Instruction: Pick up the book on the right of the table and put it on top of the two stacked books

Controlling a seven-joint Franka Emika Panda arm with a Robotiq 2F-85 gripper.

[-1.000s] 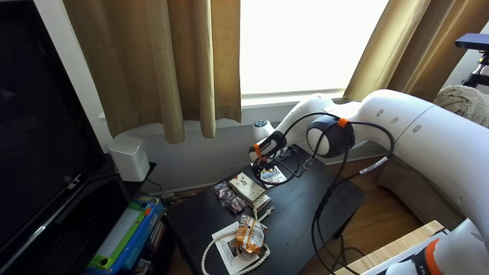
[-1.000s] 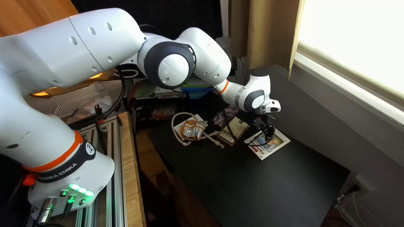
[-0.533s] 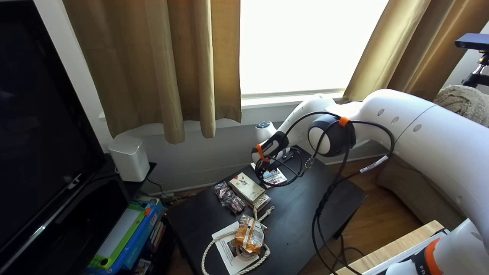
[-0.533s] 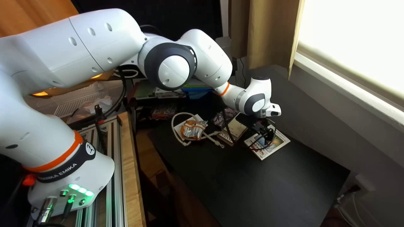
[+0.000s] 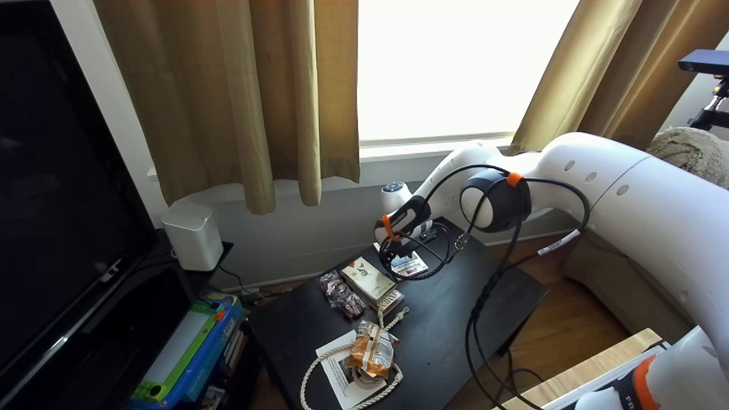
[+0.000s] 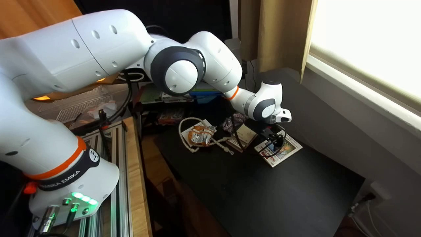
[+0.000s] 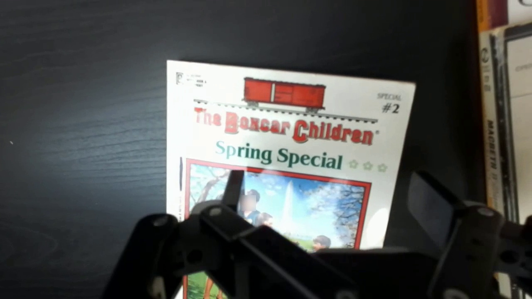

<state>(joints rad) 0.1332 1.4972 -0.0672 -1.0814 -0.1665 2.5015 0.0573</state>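
book (image 7: 286, 166): lies flat on the table (image 6: 263, 197) below your gripper (image 7: 332, 195), white-bordered, with a printed red boxcar and "the boxcar children, spring special" facing up.
gripper: you have it spread wide; in the wrist view one finger (image 7: 233, 191) shows over the cover picture, the other past the cover's edge, against the black table.
contact: you cannot tell from these views whether your fingertips touch the cover.
stacked books (image 5: 369, 280): near your book, a strip of the table showing between; the lower one juts out from under the upper.
purplish packet (image 5: 343, 294): just beside the stacked books, on the side away from your book.
orange-and-silver packet (image 5: 373, 347): well apart from your gripper, over a pale rope (image 5: 365, 381) and a white sheet (image 5: 336, 377).
arm (image 6: 217, 62): yours reaches across the table in both exterior views.
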